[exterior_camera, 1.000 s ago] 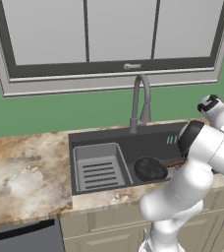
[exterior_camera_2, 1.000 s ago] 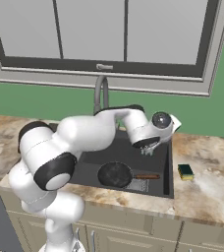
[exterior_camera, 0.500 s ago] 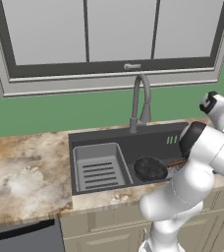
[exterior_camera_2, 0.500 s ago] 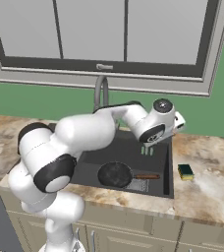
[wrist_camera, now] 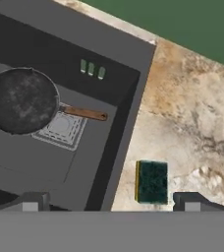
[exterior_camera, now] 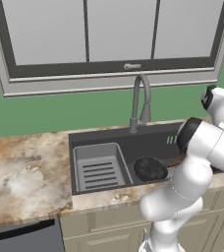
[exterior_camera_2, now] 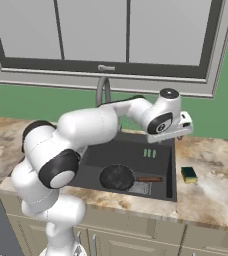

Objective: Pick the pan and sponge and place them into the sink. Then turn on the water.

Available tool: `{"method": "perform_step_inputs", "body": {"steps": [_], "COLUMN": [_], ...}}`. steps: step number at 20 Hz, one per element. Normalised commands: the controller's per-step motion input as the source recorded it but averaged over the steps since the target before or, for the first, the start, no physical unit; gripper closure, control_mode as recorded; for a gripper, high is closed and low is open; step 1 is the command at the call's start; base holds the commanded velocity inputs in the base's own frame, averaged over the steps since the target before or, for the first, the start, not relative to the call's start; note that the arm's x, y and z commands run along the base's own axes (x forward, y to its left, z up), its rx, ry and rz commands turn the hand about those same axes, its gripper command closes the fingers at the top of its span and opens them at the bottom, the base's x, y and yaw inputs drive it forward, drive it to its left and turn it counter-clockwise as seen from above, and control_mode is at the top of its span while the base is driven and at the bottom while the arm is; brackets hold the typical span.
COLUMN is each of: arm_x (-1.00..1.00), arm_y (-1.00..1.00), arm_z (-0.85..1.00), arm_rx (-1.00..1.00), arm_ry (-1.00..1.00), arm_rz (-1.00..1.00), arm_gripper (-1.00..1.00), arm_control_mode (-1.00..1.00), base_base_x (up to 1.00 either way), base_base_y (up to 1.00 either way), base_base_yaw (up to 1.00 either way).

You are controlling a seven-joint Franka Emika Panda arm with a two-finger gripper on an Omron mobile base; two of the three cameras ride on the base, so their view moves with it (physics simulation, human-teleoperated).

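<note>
Left base view: the white arm rises at the front of the sink (exterior_camera: 119, 135), bends over the basin's right end and reaches up toward the right edge of the picture. The pan (exterior_camera: 151, 169) lies on the sink floor, right of the grey ribbed rack insert (exterior_camera: 99, 167). The grey gooseneck faucet (exterior_camera: 139, 103) stands behind the sink, under the window (exterior_camera: 109, 34).

Right base view: the arm sweeps across the sink (exterior_camera_2: 171, 172) from the left, the hand tipped down above the basin's right rim. The gripper (exterior_camera_2: 172, 134) hangs over that rim with nothing in it. The pan (exterior_camera_2: 117, 177) rests in the sink, its brownish handle pointing right. The sponge (exterior_camera_2: 188, 174) lies on the marbled tabletop (exterior_camera_2: 213, 187), just right of the sink.

Hand view: the jaws stand wide apart and empty, the two fingertips (wrist_camera: 31, 203) spread on either side of the sponge (wrist_camera: 152, 181) below them, dark green face up, near the sink's wall (wrist_camera: 126, 130). The pan (wrist_camera: 20, 100) partly covers the square drain grate (wrist_camera: 61, 129).
</note>
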Motion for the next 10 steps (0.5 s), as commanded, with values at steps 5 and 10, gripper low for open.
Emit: {"method": "perform_step_inputs", "body": {"steps": [5,10], "arm_x": [-0.06,-0.03], "arm_y": [-0.13,-0.31], "arm_z": [0.11,-0.03], "arm_rx": [0.08,0.06], "arm_ry": [0.18,0.16], "arm_rz": [-0.15,-0.11], "arm_gripper": [-1.0,-1.0], "arm_control_mode": [-1.0,-1.0], "base_base_x": [0.0,0.0], "base_base_y": [0.0,0.0], "base_base_yaw": [0.0,0.0]}}
